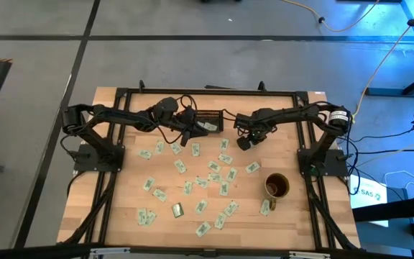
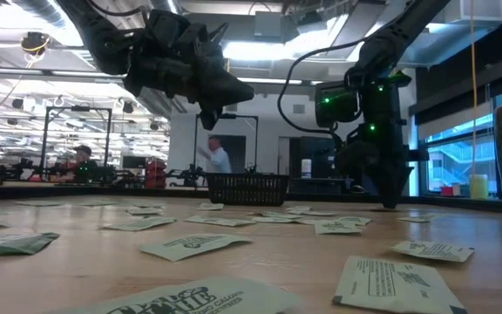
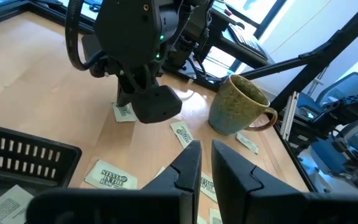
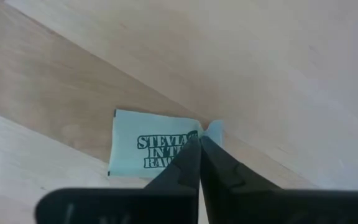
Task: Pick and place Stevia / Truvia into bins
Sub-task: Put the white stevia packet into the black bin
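Packets [image 2: 390,283] lie closest to the low camera, flat on the near table edge, print up. Many more Stevia packets [image 1: 214,167] are scattered over the wooden table [image 1: 121,208], mostly mid-table and toward the near side, none stacked that I can tell. Black bin [image 1: 208,120] sits at the far edge, centre, with at least two packets lying inside it; in the low view the bin [image 2: 248,187] stands behind the scatter.

Right gripper [image 4: 199,142] is down at the table, just right of the bin, fingers pinched together on the edge of a single Stevia packet [image 4: 148,146]; the packet's corner is puckered up between the tips, rest of it still flat on the wood. Same gripper seen from above [image 1: 244,143].

Left gripper [image 3: 205,160] hangs over the bin's near rim, left of centre; fingers are nearly together with a narrow gap, nothing seen between them. From above it is at [image 1: 186,135].

Brownish mug [image 1: 277,186] stands upright on the right side, well apart from the bin, packets near its base.
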